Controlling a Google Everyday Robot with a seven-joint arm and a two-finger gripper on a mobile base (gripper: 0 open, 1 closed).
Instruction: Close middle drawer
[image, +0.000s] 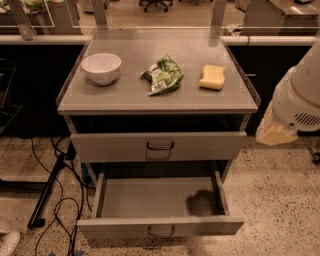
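Note:
The middle drawer (160, 200) of the grey metal cabinet (75, 107) is pulled far out toward me. Its tray is empty, and its flat front (115, 227) with a small bar handle (161, 231) is near the bottom edge of the view. The top drawer (110, 146) above it stands almost shut, with its handle (160, 146) at the centre. The lowest drawer is out of view. My white arm (300, 100) with a beige part (272, 132) hangs at the right, beside the cabinet and apart from it. That beige part is my gripper, shut.
On the cabinet top sit a white bowl (101, 67), a green snack bag (162, 76) and a yellow sponge (212, 77). Black cables (60, 200) and a dark bar (47, 192) lie on the speckled floor at the left. Dark counters stand behind.

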